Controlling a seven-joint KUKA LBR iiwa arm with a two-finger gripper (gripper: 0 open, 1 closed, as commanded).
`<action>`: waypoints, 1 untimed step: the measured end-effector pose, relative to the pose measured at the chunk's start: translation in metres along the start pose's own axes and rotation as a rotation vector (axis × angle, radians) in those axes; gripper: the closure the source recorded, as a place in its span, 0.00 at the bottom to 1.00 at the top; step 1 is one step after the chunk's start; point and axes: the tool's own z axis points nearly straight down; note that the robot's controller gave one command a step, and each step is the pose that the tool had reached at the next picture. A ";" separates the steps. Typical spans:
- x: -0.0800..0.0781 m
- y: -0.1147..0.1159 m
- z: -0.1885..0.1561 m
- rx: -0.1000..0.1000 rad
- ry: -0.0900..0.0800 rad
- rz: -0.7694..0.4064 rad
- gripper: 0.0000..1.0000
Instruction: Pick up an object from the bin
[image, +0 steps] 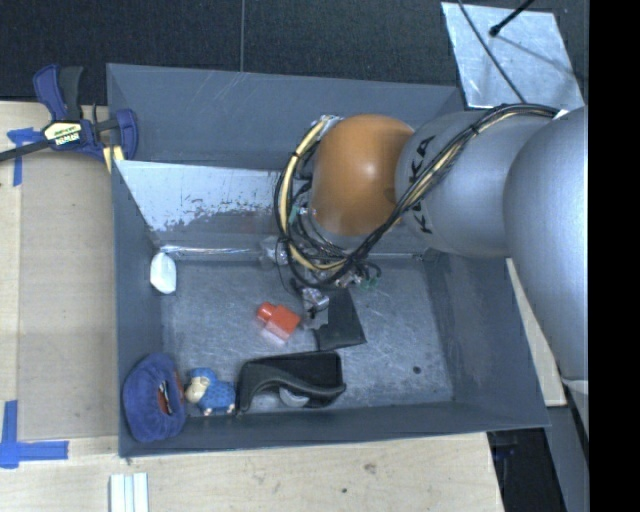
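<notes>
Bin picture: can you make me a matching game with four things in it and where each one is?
Things:
1. white oval lump
2. small orange block
3. blue floppy cloth toy
4. black curved shoe-like piece
Places:
A. lower left corner
B. left side, below the far wall
C. near wall, middle
D. bin's middle, just left of the gripper
Pairs: 1-B, 2-D, 3-A, 4-C.
</notes>
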 end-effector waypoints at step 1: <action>0.048 0.060 -0.011 0.012 -0.023 -0.203 0.00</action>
